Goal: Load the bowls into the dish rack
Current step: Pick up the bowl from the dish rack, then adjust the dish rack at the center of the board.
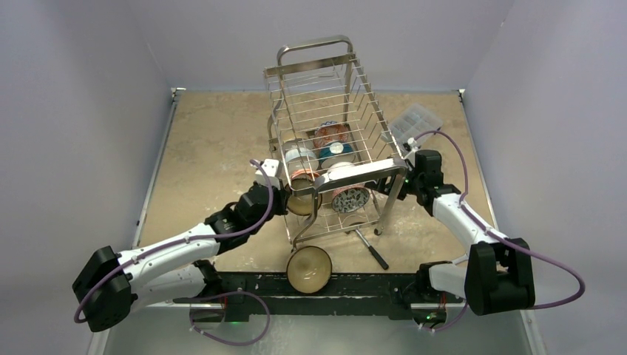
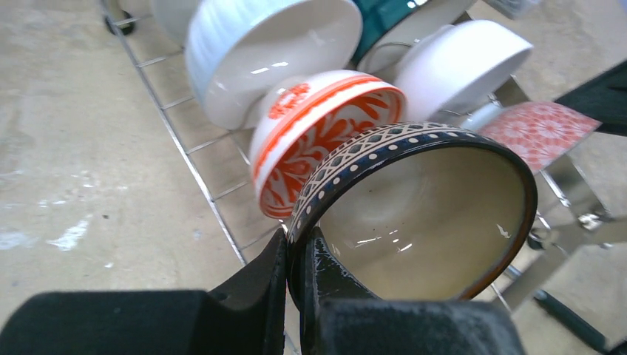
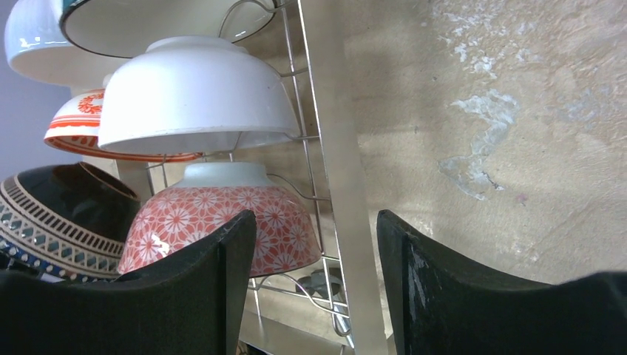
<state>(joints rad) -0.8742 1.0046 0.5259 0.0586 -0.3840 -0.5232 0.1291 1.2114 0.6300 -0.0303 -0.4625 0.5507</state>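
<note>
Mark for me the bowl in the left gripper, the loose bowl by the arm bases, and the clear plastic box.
dark patterned bowl [image 2: 425, 214]: left wrist view, cream inside.
loose brown bowl [image 1: 309, 269]: top view, inner hollow.
clear plastic box [image 1: 415, 120]: top view, middle of its top.

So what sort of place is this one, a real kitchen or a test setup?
Most likely a lab test cell, not a kitchen: plain walls box in a stone-look table, two robot arms are bolted at its near edge, and the dish rack with bowls stands on it.
</note>
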